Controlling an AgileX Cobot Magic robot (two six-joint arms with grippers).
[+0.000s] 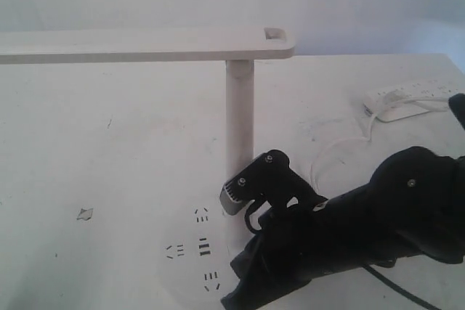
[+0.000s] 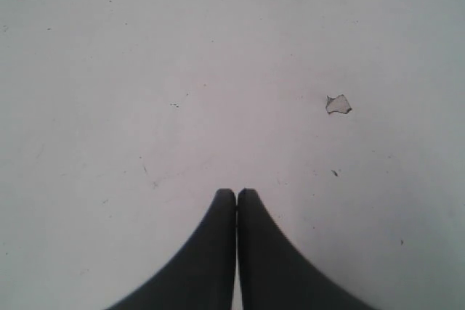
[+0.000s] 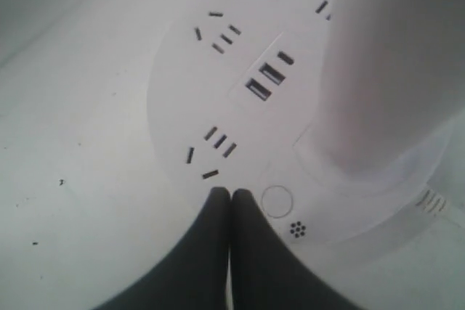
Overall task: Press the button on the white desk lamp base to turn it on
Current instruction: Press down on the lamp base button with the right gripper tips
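Round button [image 3: 277, 200], ringed in thin grey, on the flat white base [image 3: 182, 92], near the foot of the pole [image 3: 385, 70]. A small dotted sun mark [image 3: 297, 229] lies just beside the button, toward the base's rim. Further from the pole, the base carries groups of dark slots [image 3: 214, 147] and a panel of USB ports [image 3: 265, 78].

The right claw [image 3: 231, 195] is narrow, its two black fingers pressed together with nothing between them. The tips sit at the base's edge just beside the button, on the side away from the pole. Whether they touch the base cannot be told.

In the exterior view the pole stands upright and the long flat lamp arm [image 1: 145, 45] runs level from its top. A white power strip [image 1: 407, 99] lies well apart from the pole, on the right arm's side.

The left claw [image 2: 237, 195] is likewise narrow and holds nothing. It hangs over bare white surface [image 2: 145, 70], and a small chip [image 2: 338, 104] lies near it.
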